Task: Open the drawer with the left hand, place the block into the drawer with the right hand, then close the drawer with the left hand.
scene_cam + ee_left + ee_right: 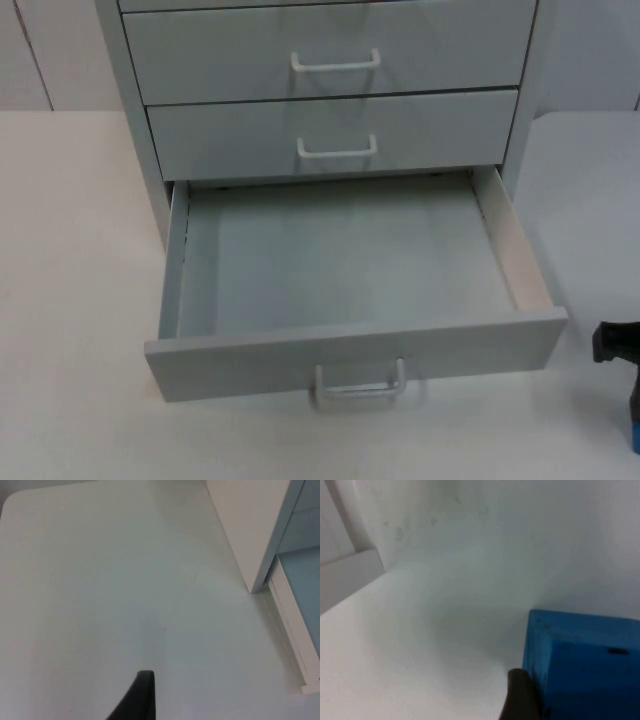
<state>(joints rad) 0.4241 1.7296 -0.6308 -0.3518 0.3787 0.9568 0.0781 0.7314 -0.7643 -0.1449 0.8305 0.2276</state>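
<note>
This looks like a lab or test bench, not a home. A plain white table (70, 300) carries one grey cabinet (135, 130) with at least four drawers, three of them showing a white loop handle (336, 62); the lowest drawer (350, 350) stands pulled out in front of the cabinet, bare inside. Behind the cabinet runs a pale panelled wall (40, 50). The table around the cabinet is unmarked and uniform, like a staged work surface.

No legible text, label or number — not on any surface here.
</note>
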